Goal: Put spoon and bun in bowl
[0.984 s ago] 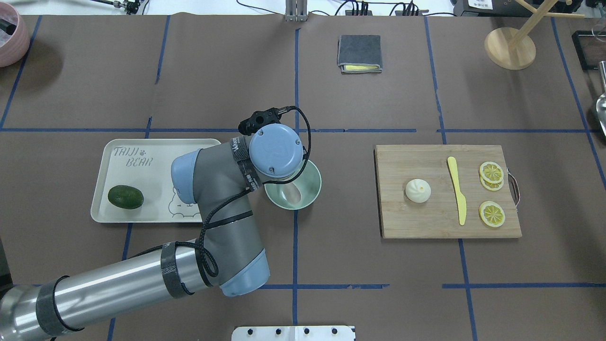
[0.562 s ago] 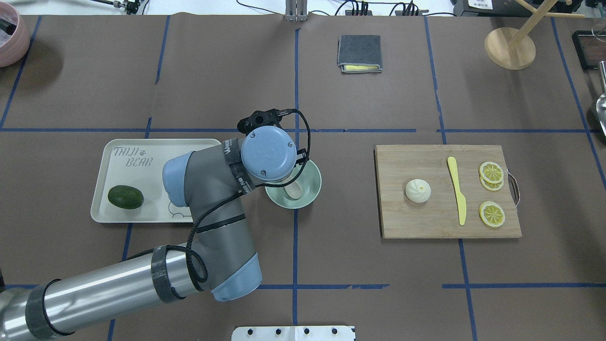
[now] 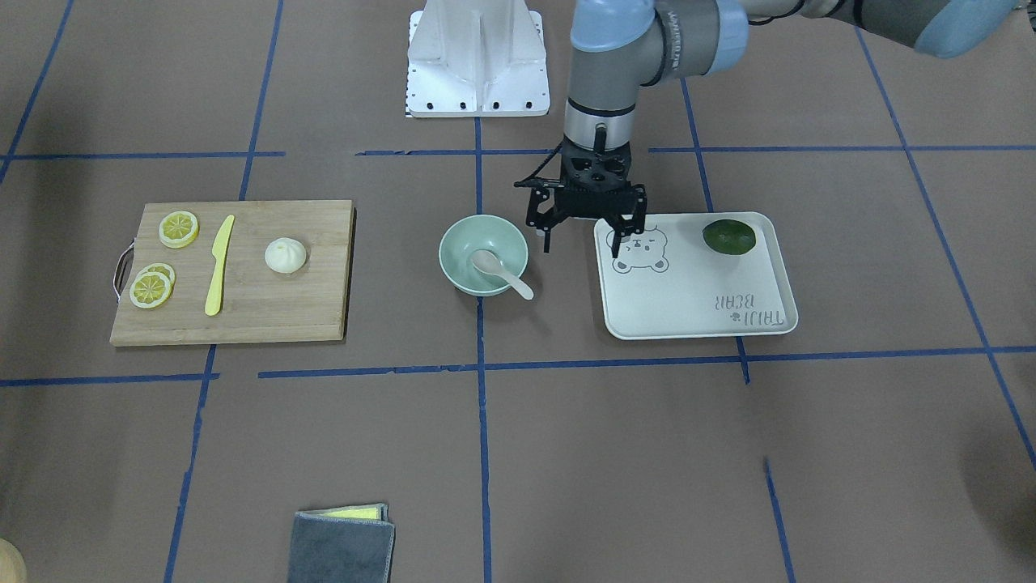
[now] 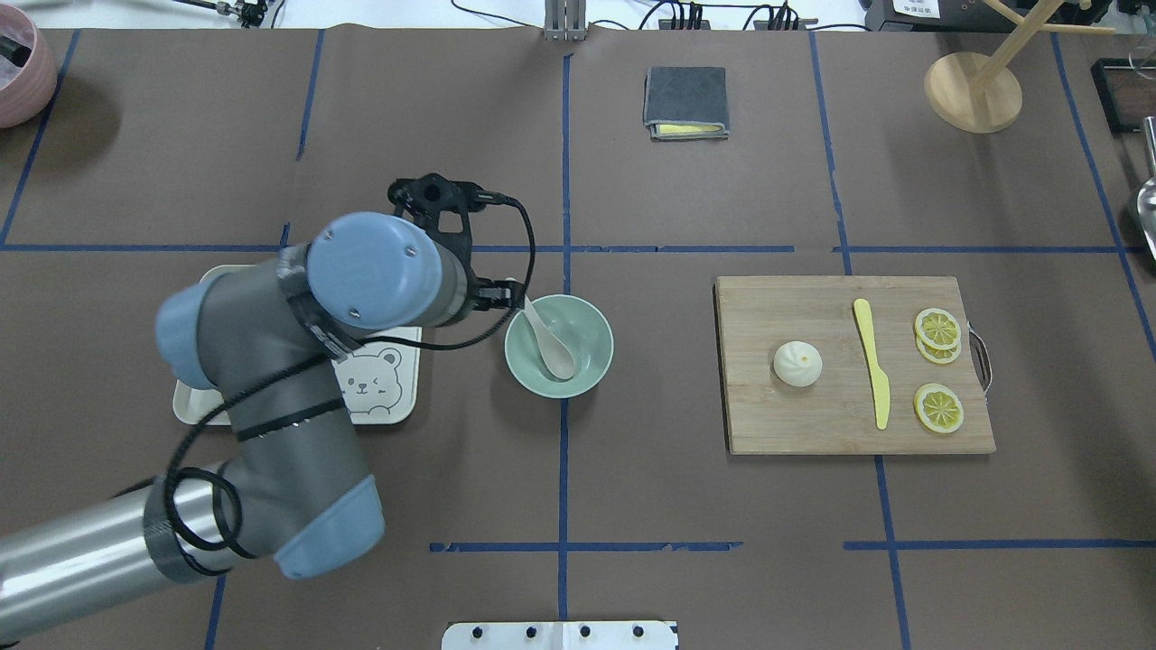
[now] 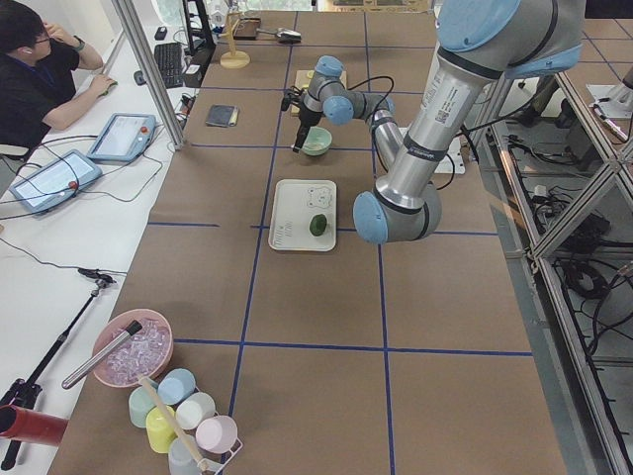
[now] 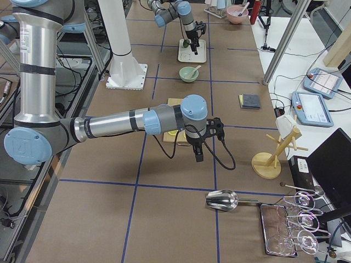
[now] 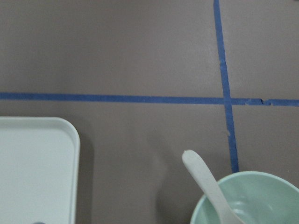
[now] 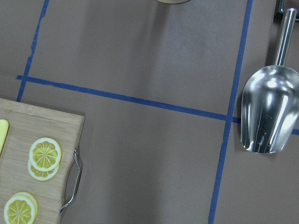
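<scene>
The pale mint-green bowl (image 4: 589, 354) stands at the table's middle. The off-white spoon (image 4: 548, 338) lies in it, scoop down and handle leaning over the rim toward the tray; the bowl (image 3: 457, 247) and spoon (image 3: 503, 273) also show in the front view, and the spoon (image 7: 209, 185) in the left wrist view. The white bun (image 4: 797, 364) sits on the wooden cutting board (image 4: 768, 424). My left gripper (image 3: 580, 243) is open and empty, raised between bowl and tray. My right gripper (image 6: 197, 154) shows only in the exterior right view, hanging beyond the board's handle end; it is open and empty.
A white tray (image 3: 696, 312) with a dark green fruit (image 3: 728, 236) lies beside the bowl. A yellow knife (image 4: 872, 363) and lemon slices (image 4: 937, 329) share the board. A metal scoop (image 8: 268, 114) lies by the right gripper. A grey cloth (image 4: 685, 101) lies at the far side.
My left arm has drawn back from over the bowl toward the tray. The spoon stays in the bowl, now uncovered. The bun has not moved.
</scene>
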You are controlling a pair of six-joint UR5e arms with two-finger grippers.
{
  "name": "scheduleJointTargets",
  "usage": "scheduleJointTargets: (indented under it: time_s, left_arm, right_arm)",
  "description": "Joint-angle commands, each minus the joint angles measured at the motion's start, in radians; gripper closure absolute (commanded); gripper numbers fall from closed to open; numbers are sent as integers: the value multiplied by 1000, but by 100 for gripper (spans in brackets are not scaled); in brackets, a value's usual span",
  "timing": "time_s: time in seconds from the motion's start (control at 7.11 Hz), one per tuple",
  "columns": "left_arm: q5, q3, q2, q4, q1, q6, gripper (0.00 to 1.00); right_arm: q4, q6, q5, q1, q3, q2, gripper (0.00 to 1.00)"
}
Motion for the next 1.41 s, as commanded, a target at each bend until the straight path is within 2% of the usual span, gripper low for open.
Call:
scheduleJointTargets:
  time_s: [0.0, 0.28, 0.42, 0.56, 0.7, 0.84, 0.98, 1.27]
  left_arm:
    - [-240, -32, 117, -1, -276, 408, 0]
    - [-418, -3, 232, -8, -506, 684, 0]
    - [-464, 25, 280, -10, -591, 845, 0]
    - [-535, 83, 323, -13, -680, 968, 0]
    - [-597, 132, 371, -11, -773, 1116, 0]
    - [-616, 161, 438, -2, -809, 1138, 0]
    - [-606, 166, 502, -1, -826, 1136, 0]
    - [-620, 203, 607, 2, -961, 1135, 0]
  right_arm:
    - [-9, 2, 5, -3, 8, 28, 0]
    - [-14, 49, 4, -64, 14, 89, 0]
    - [-15, 115, -6, -122, 16, 138, 0]
    - [-15, 202, -27, -179, 20, 187, 0]
    - [-20, 346, -102, -283, 64, 217, 0]
    - [-21, 449, -149, -393, 115, 235, 0]
    - [-21, 479, -168, -446, 126, 275, 0]
    - [-20, 629, -232, -568, 172, 278, 0]
